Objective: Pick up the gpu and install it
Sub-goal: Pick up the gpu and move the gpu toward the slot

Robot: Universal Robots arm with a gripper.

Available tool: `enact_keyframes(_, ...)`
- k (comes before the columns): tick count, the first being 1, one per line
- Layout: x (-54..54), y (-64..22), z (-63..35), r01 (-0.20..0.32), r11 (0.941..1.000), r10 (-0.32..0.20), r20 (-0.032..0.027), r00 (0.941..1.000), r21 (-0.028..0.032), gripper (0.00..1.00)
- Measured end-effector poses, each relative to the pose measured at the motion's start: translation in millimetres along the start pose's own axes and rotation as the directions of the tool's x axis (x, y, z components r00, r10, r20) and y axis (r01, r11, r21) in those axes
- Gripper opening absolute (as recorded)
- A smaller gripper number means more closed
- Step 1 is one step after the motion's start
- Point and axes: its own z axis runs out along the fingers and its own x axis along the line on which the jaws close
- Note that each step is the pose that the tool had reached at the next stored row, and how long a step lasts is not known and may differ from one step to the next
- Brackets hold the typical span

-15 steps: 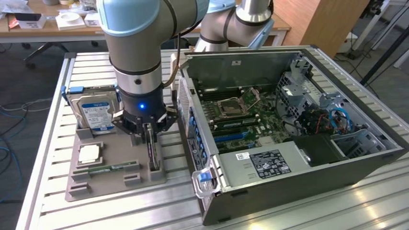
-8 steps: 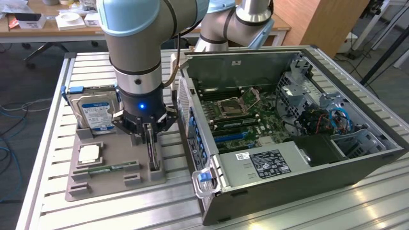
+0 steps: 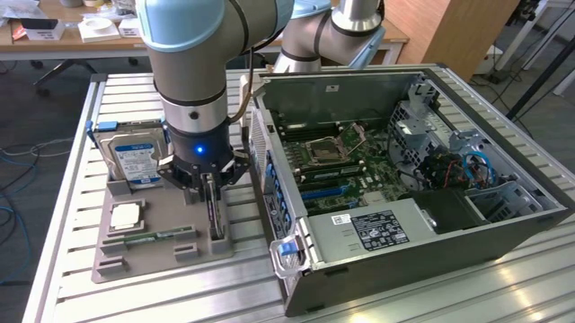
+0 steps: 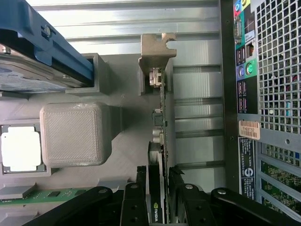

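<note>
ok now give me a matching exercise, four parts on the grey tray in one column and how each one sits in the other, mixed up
Things
1. gpu
2. hard drive
3. memory stick
4. processor chip

States
a. lying flat, long and green
b. standing on edge in its slot, right under the tool
c. lying flat, square and silver
d. upright, blue and white label facing out

Pairs: 1-b, 2-d, 3-a, 4-c
</note>
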Motion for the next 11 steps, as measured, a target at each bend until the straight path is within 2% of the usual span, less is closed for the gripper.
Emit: enact_keyframes(11,0.0,0.0,1.3,0.000,1.0000,0.000,0.0001,1.0000,-0.0001,0.33)
